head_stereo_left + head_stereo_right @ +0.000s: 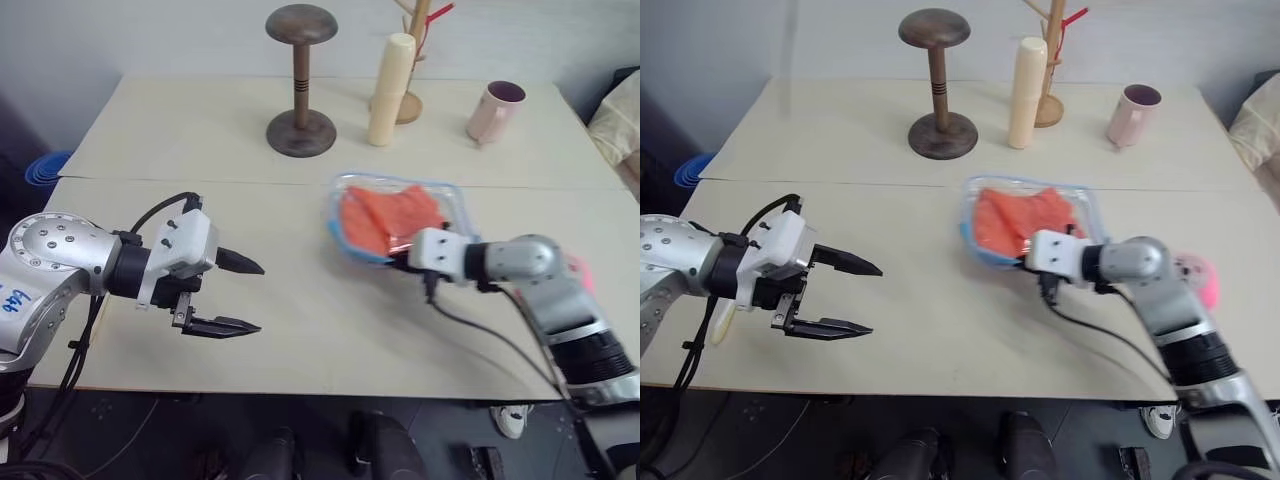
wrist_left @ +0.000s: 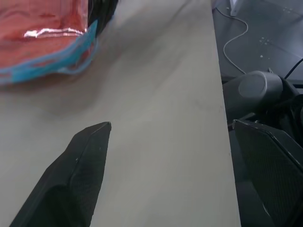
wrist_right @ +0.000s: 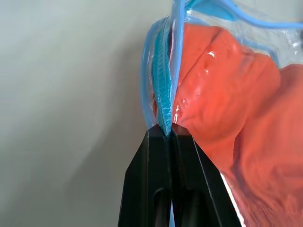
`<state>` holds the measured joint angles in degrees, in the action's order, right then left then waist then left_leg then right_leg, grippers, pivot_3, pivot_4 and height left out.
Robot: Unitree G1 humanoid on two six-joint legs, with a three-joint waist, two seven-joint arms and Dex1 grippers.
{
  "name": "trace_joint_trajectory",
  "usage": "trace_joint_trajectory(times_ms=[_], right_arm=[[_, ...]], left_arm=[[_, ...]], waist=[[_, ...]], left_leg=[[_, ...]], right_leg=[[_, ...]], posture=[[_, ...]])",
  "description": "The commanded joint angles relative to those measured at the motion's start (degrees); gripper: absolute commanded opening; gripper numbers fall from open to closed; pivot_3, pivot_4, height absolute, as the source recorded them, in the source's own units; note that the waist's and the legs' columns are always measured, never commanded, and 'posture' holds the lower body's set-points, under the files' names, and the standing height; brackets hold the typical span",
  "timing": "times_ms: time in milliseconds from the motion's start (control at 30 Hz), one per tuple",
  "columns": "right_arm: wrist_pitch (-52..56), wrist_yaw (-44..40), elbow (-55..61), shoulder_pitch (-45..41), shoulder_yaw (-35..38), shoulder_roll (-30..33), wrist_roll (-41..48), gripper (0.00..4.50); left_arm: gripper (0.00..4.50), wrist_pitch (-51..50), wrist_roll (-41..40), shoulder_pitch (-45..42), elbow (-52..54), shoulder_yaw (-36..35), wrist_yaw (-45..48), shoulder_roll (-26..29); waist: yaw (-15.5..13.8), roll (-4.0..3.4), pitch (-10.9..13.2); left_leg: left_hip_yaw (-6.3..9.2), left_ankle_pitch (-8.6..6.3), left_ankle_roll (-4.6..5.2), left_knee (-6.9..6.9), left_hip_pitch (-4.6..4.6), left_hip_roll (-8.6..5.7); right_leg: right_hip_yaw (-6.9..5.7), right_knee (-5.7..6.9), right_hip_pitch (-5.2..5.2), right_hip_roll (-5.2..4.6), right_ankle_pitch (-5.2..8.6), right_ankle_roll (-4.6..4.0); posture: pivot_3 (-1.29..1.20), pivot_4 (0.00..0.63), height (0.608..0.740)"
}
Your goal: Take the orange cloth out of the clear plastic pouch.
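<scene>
Right gripper (image 3: 169, 130) pinching clear plastic pouch (image 3: 163, 80) edge, forearm angled inward

Looks to me like a lab test setup: plain pale bench (image 1: 250, 380) with staged props, wooden hat stand (image 1: 300, 80), pink mug (image 1: 495, 110), loose cables on floor.

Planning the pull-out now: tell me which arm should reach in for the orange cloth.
Left, probably. The right claw is shut on the blue zipper edge of the clear plastic pouch, so it is busy anchoring it. The left claw hangs open and empty above the table, apart from the pouch, facing the orange cloth.
</scene>
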<state>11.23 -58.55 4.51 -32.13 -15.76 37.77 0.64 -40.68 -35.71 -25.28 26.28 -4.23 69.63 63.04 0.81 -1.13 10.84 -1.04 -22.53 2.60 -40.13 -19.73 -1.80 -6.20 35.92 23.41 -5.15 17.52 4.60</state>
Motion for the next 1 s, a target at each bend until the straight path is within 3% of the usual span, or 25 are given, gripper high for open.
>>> trace_joint_trajectory(times_ms=[33, 233, 333, 567, 700, 867, 1000], right_arm=[[6.1, 3.8, 3.5, -1.1, -2.8, -3.8, -3.0, 0.02], [11.0, 8.2, 1.8, -1.8, -7.0, -8.4, -8.5, 0.02], [15.6, 11.0, 1.2, -2.3, -8.3, -10.6, -11.1, 0.68], [22.4, 10.1, 8.1, -0.7, -5.4, -11.2, -7.7, 3.05], [32.4, 5.2, 20.8, 1.9, 3.6, -6.6, 1.4, 4.4], [51.3, 4.1, 27.1, 3.2, 27.0, 0.3, 13.4, 4.4], [50.7, 8.3, 18.0, 8.7, 38.5, 8.3, 11.4, 4.4]], left_arm=[[4.32, 1.1, 0.4, -0.2, -0.1, -2.2, -0.3, 0.9], [4.32, 1.4, 0.7, -0.4, -0.1, -2.0, -0.8, 0.8], [4.32, 1.6, 0.8, -0.9, 0.0, -1.3, -1.1, 0.5], [4.32, 2.1, 0.7, -2.6, -0.6, 0.4, -0.8, -0.3], [4.32, 2.2, 0.5, -4.8, -1.3, 2.5, -0.5, -1.8], [4.32, 2.6, 0.6, -7.4, -1.9, 4.7, 0.3, -3.5], [4.32, 2.7, -0.1, -8.9, -2.9, 5.3, 0.5, -5.6]], waist=[[-0.5, 0.01, 0.0], [-0.6, 0.04, 0.0], [-0.4, 0.04, 0.0], [0.3, 0.07, 0.0], [-0.2, 0.06, 0.0], [-1.0, 0.07, 0.0], [-1.2, 0.1, -0.1]], left_leg=[[0.12, 0.0, 0.0, -0.07, -0.2, -0.04], [0.7, 0.01, 0.02, -0.29, -0.68, -0.32], [0.7, 0.02, 0.04, -0.29, -0.66, -0.31], [0.7, 0.07, -0.02, -0.29, -0.52, -0.28], [0.74, 0.07, -0.01, -0.25, -0.61, -0.31], [0.78, 0.07, 0.01, -0.25, -0.63, -0.34], [0.81, 0.08, 0.03, -0.16, -0.64, -0.39]], right_leg=[[0.01, 0.01, 0.13, 0.0, 0.0, 0.0], [0.09, 0.0, 0.32, -0.01, 0.0, 0.0], [0.09, 0.02, 0.3, 0.0, 0.0, 0.0], [0.11, 0.09, 0.2, 0.02, 0.0, 0.0], [0.09, 0.05, 0.26, 0.02, 0.0, 0.0], [0.07, 0.03, 0.24, -0.02, 0.0, 0.0], [0.08, 0.02, 0.23, -0.06, 0.0, 0.0]], posture=[[0.0, 0.15, 0.74], [0.0, 0.15, 0.74], [0.0, 0.15, 0.74], [0.0, 0.15, 0.74], [0.0, 0.15, 0.74], [0.0, 0.15, 0.74], [0.0, 0.15, 0.74]])
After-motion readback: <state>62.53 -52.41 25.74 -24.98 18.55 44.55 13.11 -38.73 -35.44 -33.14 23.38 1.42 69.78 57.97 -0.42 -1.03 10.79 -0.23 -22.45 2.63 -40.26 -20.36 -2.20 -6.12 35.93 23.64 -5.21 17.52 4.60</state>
